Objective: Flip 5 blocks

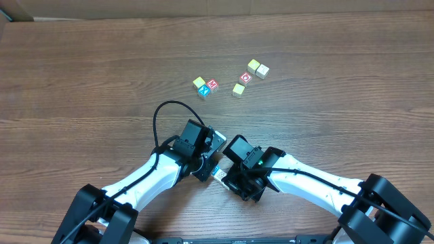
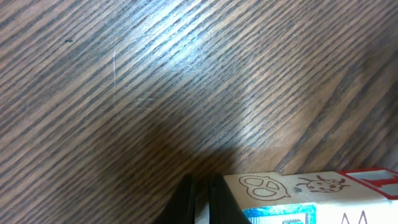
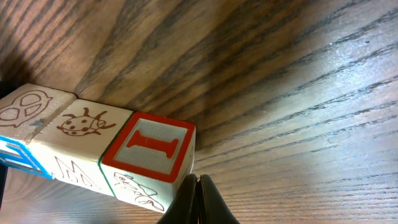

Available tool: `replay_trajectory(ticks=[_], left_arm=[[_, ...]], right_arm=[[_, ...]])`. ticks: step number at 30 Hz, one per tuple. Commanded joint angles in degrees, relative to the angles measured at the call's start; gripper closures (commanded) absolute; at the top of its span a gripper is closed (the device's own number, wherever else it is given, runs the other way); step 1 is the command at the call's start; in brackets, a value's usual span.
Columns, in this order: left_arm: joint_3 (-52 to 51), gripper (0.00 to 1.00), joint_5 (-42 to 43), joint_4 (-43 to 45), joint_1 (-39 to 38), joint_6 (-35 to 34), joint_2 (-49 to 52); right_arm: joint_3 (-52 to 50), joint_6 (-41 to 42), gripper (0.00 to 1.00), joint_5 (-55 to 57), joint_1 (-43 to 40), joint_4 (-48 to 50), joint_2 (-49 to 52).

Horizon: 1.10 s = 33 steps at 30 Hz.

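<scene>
The table [image 1: 81, 68] fills my view, with both arms [image 1: 156, 169] folded in over its near side. The left gripper [image 2: 200, 190] is pinched closed on nothing. The right gripper [image 3: 198, 190] is also closed and empty, its tips just beside the red I block [image 3: 149, 146]. I judge no flip is under way. Next I must keep the right jaws shut and push that end cube toward the left gripper to press the row together. I count ten blocks. Three touch in a row between the grippers: the red I block, the ladybug block [image 3: 78, 124] and the pretzel block [image 3: 25, 106]. Seven lie farther out, as a group of three [image 1: 205, 86] and a group of four [image 1: 249, 76].
</scene>
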Motion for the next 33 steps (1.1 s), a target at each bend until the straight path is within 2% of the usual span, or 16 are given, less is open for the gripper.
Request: replay_trajectory(ticks=[1, 33], left_arm=[[-1.33, 0.96, 2.75, -1.46, -0.61, 1.31, 1.86], [-1.33, 0.96, -0.59, 0.22, -0.61, 4.11, 1.86]], right_arm=[[0.68, 0.42, 0.96, 0.39, 0.33, 0.59, 0.11], [0.68, 4.28, 0.96, 0.59, 2.84, 2.25, 0.11]])
